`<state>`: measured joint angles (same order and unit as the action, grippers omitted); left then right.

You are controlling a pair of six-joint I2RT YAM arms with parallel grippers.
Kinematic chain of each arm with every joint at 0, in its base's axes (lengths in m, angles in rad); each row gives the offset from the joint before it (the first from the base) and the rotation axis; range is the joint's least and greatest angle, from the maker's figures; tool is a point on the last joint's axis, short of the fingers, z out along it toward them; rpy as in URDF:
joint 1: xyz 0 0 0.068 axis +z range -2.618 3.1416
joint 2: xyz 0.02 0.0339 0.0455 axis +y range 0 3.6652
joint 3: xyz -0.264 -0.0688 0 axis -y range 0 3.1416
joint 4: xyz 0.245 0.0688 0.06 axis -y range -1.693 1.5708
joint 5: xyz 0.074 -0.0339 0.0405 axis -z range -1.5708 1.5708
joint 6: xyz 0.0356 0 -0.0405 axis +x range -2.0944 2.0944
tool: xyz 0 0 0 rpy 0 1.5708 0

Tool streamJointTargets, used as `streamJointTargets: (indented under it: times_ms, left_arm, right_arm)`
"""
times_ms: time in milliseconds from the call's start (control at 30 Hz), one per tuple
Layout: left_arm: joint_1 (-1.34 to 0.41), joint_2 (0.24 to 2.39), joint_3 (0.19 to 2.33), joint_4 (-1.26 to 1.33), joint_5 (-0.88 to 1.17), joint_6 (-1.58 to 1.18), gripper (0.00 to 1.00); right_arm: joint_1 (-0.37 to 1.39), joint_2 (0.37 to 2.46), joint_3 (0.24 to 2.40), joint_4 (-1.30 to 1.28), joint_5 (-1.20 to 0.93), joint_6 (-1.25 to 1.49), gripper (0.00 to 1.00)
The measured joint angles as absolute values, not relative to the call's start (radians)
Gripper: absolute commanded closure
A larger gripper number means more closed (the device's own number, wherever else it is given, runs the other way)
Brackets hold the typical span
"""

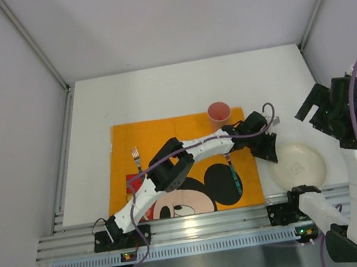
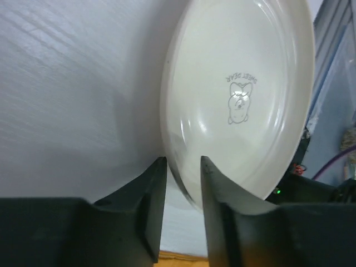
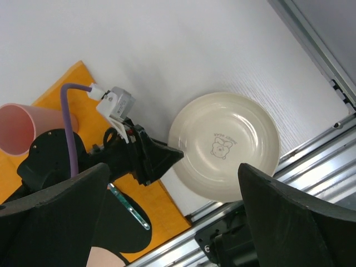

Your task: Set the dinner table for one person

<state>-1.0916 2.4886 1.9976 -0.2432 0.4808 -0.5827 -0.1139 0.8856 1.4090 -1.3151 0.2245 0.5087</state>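
From above, the dinner table (image 1: pixel 159 96), a large matte white tabletop, carries an orange Mickey Mouse cloth placemat (image 1: pixel 122 142) near its front edge. A pink plastic cup (image 1: pixel 219 111) stands at the mat's far edge and a silver metal fork (image 1: pixel 136 157) lies on its left side. The cream round plate (image 1: pixel 297 164) lies on bare tabletop just right of the mat. The left claw (image 1: pixel 268 150) reaches across the mat to the plate's left rim. The right claw (image 1: pixel 306 109) hangs raised, apart from it.

In the left wrist view, the black fingers (image 2: pixel 156 194) straddle the rim, one outside and one over the plate's well. The gap is narrow, but I cannot tell whether the pads bite yet. The grip probably wants to seat firmly before any lift, and the plate should then be carried low and level to the mat's centre, clear of the cup.

The right wrist view shows the right claw gaping wide and holding nothing. It looks best kept out of the way.
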Motion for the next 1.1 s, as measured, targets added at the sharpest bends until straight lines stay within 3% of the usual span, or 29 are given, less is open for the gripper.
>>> streamJointTargets:
  times_ms: [100, 367, 633, 867, 1100]
  left_arm:
    - [-1.090, 2.514, 2.019, -0.233, 0.464, -0.608, 1.00]
    - [-1.086, 2.516, 2.024, -0.232, 0.477, -0.608, 1.00]
    - [-1.031, 2.375, 2.021, -0.276, 0.498, -0.612, 1.00]
    - [-0.949, 2.011, 1.962, -0.392, 0.408, -0.534, 1.00]
    - [-0.723, 1.447, 1.438, -0.462, 0.267, -0.511, 1.00]
  right_arm:
    - [-0.113, 0.883, 1.409, -1.322, 0.228, 0.505, 0.00]
    - [-0.113, 0.891, 1.446, -1.340, 0.248, 0.513, 0.00]
    - [-0.105, 0.972, 1.850, -1.345, 0.403, 0.571, 0.00]
    - [-0.105, 1.080, 1.911, -1.318, 0.370, 0.577, 0.00]
    - [-0.103, 1.153, 1.777, -1.245, 0.144, 0.564, 0.00]
